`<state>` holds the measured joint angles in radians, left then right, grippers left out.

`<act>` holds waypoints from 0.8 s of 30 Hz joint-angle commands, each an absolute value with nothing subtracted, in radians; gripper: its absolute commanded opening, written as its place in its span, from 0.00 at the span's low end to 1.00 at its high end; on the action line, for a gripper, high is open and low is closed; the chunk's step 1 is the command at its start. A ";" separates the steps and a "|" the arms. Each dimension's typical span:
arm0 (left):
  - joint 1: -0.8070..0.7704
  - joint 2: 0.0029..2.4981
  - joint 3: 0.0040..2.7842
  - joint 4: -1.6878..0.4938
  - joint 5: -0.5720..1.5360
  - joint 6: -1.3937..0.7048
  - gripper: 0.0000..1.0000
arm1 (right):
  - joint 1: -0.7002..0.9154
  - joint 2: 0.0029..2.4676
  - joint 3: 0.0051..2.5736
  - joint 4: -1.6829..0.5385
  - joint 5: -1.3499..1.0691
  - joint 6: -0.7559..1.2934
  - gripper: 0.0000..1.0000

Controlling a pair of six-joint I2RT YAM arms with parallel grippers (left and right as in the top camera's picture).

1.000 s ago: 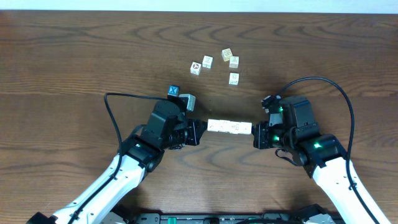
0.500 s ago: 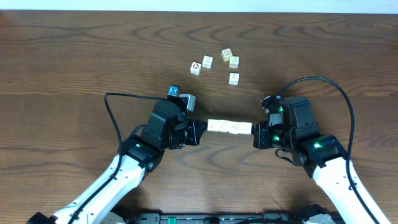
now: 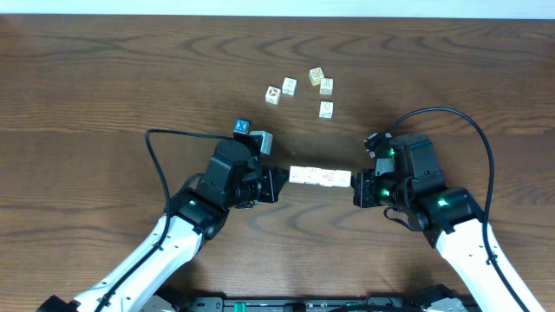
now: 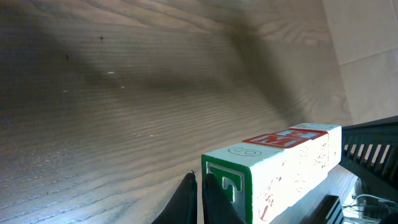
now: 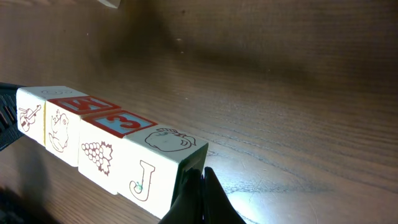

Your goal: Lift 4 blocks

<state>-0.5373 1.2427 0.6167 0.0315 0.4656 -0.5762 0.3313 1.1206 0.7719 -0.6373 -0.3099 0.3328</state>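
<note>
Several cream blocks (image 3: 320,177) stand end to end in one straight row between my two grippers. My left gripper (image 3: 282,183) is shut, its fingertips against the row's left end, the green-framed face (image 4: 227,180). My right gripper (image 3: 355,186) is shut too and presses the other end, beside the block with a J (image 5: 144,180). In the left wrist view the left gripper (image 4: 200,186) touches the end face, as the right gripper (image 5: 203,182) does in the right wrist view. No block sits between either pair of fingers. The row is held up clear of the table.
A blue-faced cube (image 3: 242,126) lies just behind my left arm. Several loose cream cubes (image 3: 316,85) are scattered at the back centre, one with a red mark (image 3: 273,94). The dark wooden table (image 3: 104,78) stretches on all sides.
</note>
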 commanded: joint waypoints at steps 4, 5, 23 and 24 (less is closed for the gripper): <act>-0.562 1.234 0.644 0.055 0.575 -0.581 0.07 | 0.381 1.113 0.805 -0.625 -0.474 0.321 0.01; -0.562 1.234 0.644 0.054 0.575 -0.581 0.07 | 0.381 1.113 0.805 -0.625 -0.474 0.321 0.01; -0.562 1.243 0.643 0.008 0.538 -0.577 0.07 | 0.381 1.174 0.805 -0.632 -0.448 0.321 0.01; -0.562 1.245 0.643 0.009 0.537 -0.577 0.07 | 0.381 1.177 0.805 -0.630 -0.445 0.321 0.01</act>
<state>-0.5377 1.2434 0.6167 -0.0067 0.4576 -0.5766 0.3458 1.1645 0.7734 -0.6422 -0.3058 0.3328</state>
